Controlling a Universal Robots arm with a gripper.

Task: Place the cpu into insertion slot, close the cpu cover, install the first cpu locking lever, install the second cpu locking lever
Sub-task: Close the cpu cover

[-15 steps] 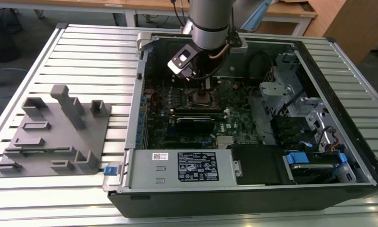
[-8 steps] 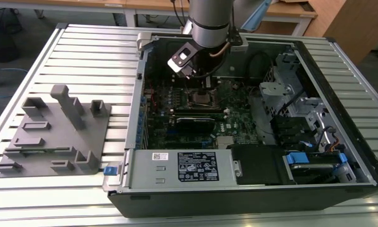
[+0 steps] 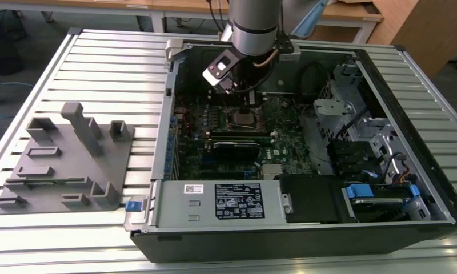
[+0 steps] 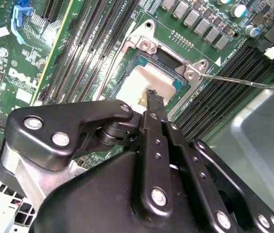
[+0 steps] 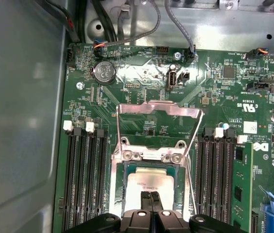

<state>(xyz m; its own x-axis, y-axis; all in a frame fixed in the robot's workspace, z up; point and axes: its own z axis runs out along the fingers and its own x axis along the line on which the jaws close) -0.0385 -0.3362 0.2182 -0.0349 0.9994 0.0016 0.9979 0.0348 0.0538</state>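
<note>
The cpu [image 5: 149,182] lies flat in the insertion slot [image 5: 123,191], its pale metal top [image 4: 137,85] catching the light. The cpu cover [image 5: 158,108] stands swung open on its hinge beyond the socket, and the board shows through its window. My gripper [image 5: 151,196] is shut, its thin joined fingertips hovering over or touching the cpu top near one edge; in the second wrist view the gripper [image 4: 153,96] points down at the chip. A thin wire locking lever [image 4: 243,82] juts away from the socket, unlatched. In the exterior view the gripper [image 3: 240,98] hangs above the socket [image 3: 242,117].
Long black memory slots [image 5: 83,179] flank the socket on both sides. A coin battery [image 5: 104,72] and cables [image 5: 141,29] sit beyond the cover. The grey case wall [image 5: 20,121] rises close by. Outside the case, a grey fixture plate [image 3: 68,160] rests on the slatted table.
</note>
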